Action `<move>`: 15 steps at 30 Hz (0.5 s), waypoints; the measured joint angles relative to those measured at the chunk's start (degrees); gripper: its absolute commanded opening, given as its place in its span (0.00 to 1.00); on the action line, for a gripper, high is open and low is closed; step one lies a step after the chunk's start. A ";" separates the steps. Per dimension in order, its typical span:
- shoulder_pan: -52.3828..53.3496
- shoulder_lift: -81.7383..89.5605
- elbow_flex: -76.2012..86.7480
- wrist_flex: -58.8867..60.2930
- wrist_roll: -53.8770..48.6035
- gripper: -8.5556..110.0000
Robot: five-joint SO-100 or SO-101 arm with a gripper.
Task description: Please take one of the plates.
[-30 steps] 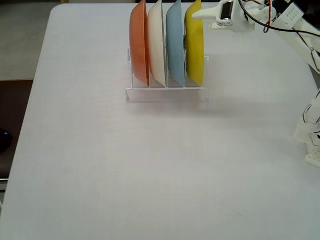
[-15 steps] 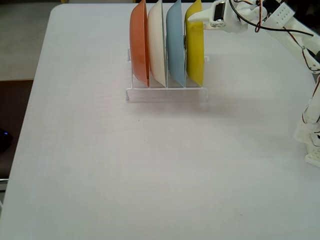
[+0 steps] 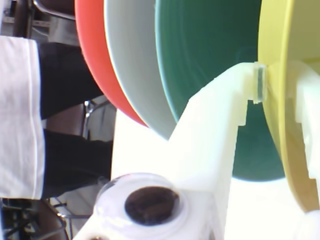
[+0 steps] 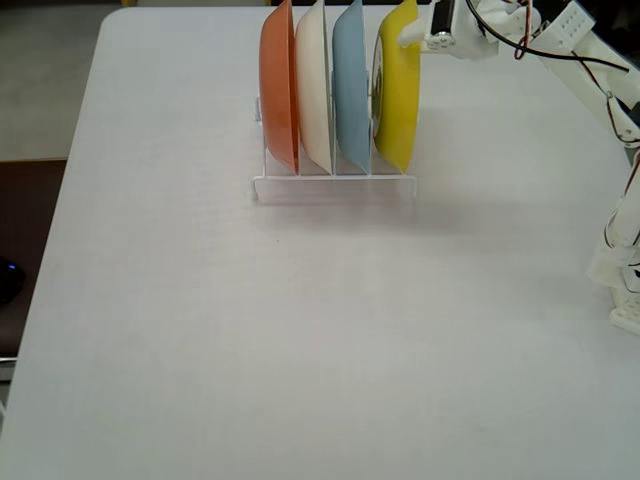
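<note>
Clamped over the upper rim of the round, glossy bright yellow plate, the white two-finger gripper reached in from the right of the fixed view, at the far edge of the table. In the wrist view the gripper had one white finger on the plate's inner face and the other on its outer side, so the yellow plate sat pinched between them with the jaws nearly closed on its thin edge.

That plate stood on edge in the rightmost slot of the white wire rack, leaning slightly right at its top, its lower edge down in the rack. Beside it, from right to left in the fixed view, stood the light blue plate, the white plate and the orange plate, all upright and close together. The rack rested on the pale white table.
</note>
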 measured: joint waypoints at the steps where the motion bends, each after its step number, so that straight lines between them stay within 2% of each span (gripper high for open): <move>1: 0.26 -0.18 -1.05 0.88 0.00 0.07; 8: 2.55 -1.41 -13.27 8.53 0.44 0.07; 15: 3.96 -1.41 -22.15 10.55 3.43 0.07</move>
